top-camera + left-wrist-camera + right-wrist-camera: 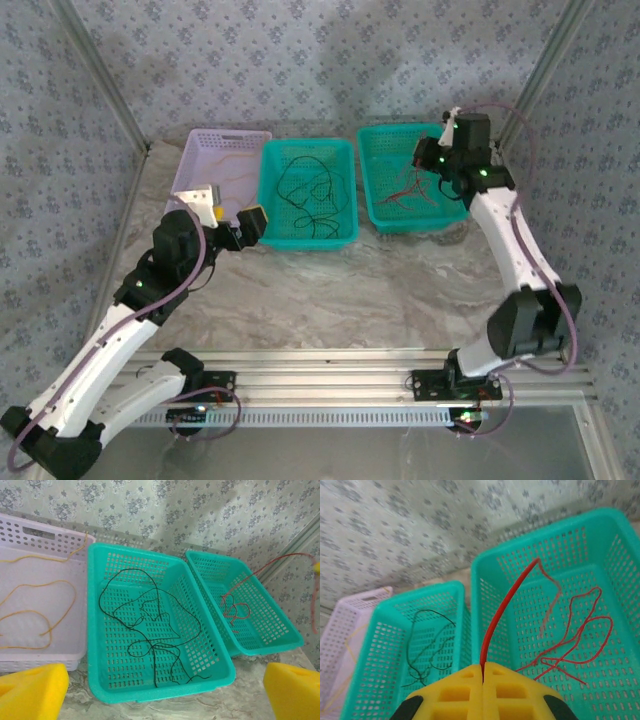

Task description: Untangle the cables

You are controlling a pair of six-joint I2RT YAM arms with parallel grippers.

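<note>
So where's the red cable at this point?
In the right wrist view, the red cable lies looped in the right teal basket, next to the middle basket, one end rising into the shut right gripper.

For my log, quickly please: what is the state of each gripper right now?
Left gripper: open, holding nothing.
Right gripper: closed, pinching one end of the red cable.

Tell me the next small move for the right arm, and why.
Probably open the right gripper and let the red cable drop. It is pinched shut on one end above the right teal basket, where the cable's remaining loops already lie alone.
</note>
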